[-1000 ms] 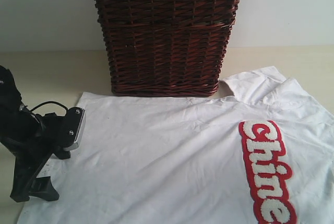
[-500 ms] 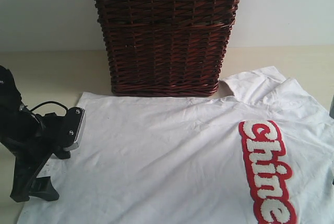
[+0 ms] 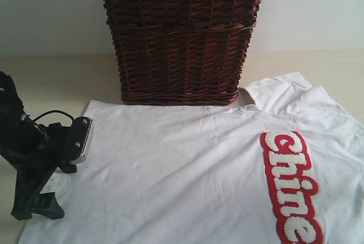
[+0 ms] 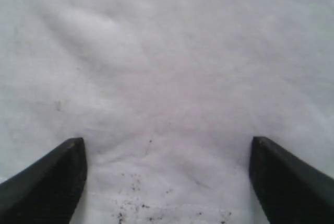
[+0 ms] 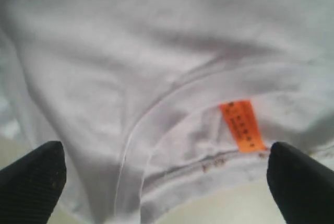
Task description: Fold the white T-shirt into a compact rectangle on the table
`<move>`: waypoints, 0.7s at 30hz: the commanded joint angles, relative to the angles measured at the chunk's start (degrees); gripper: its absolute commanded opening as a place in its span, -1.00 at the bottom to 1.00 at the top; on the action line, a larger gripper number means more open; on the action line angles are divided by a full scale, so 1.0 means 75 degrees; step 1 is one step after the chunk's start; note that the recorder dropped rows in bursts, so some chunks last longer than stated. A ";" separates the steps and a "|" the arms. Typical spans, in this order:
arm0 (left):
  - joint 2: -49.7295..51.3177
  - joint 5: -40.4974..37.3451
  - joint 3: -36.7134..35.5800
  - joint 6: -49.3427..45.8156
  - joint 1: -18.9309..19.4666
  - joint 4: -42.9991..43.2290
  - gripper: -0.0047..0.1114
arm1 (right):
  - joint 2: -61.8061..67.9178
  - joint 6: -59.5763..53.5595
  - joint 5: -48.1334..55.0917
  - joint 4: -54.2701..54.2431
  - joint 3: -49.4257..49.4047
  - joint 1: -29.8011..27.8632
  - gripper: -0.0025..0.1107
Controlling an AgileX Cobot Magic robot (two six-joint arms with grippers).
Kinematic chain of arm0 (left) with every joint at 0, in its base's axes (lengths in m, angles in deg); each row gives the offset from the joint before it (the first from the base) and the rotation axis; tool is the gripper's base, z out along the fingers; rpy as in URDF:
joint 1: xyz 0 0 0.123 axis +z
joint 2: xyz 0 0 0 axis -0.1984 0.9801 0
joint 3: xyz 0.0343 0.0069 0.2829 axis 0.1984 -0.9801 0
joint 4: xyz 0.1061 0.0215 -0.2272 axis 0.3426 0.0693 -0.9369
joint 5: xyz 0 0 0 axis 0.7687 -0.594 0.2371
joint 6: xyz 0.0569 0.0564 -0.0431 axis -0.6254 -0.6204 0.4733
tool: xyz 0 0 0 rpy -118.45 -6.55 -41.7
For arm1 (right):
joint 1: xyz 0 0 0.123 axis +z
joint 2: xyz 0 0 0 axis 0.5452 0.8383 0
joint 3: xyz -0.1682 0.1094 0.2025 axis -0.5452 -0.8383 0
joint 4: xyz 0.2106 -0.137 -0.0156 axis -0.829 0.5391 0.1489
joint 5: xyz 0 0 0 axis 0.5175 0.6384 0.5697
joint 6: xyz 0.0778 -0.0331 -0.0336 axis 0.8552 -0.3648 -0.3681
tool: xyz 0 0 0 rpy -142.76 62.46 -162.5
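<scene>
The white T-shirt lies spread flat on the table, its red band of white letters at the right. My left gripper is open, jaws wide apart just above the speckled white cloth near the hem. In the exterior view its black arm stands at the shirt's left edge. My right gripper is open over the neckline, its fingertips on either side of the collar seam, close to the orange neck tag. Neither gripper holds anything. The right gripper is outside the exterior view.
A tall dark wicker basket with a lace-trimmed liner stands behind the shirt, touching its far edge. A sleeve lies to the basket's right. Bare table shows just beyond the collar.
A dark sliver at the right edge of the exterior view half a second ago is gone now. The left arm and the shirt have not moved.
</scene>
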State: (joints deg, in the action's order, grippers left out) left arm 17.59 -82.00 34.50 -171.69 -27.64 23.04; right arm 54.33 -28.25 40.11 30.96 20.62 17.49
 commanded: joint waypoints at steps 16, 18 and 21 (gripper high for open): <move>0.0332 0.0506 -0.0174 -0.0019 -0.0041 -0.0089 0.50 | 0.0456 -0.1714 -0.1286 0.0417 -0.0024 0.0019 0.90; 0.0332 0.0506 -0.0174 -0.0019 -0.0041 -0.0089 0.50 | 0.0456 -0.1933 -0.1286 0.0056 -0.0024 0.0019 0.90; 0.0332 0.0506 -0.0174 -0.0019 -0.0041 -0.0089 0.50 | 0.0522 -0.2046 -0.1302 -0.0173 -0.0024 0.0019 0.90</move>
State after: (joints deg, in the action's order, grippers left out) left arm 17.59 -82.00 34.50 -171.69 -27.64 23.04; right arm 57.83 -41.87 30.54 31.77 20.62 17.49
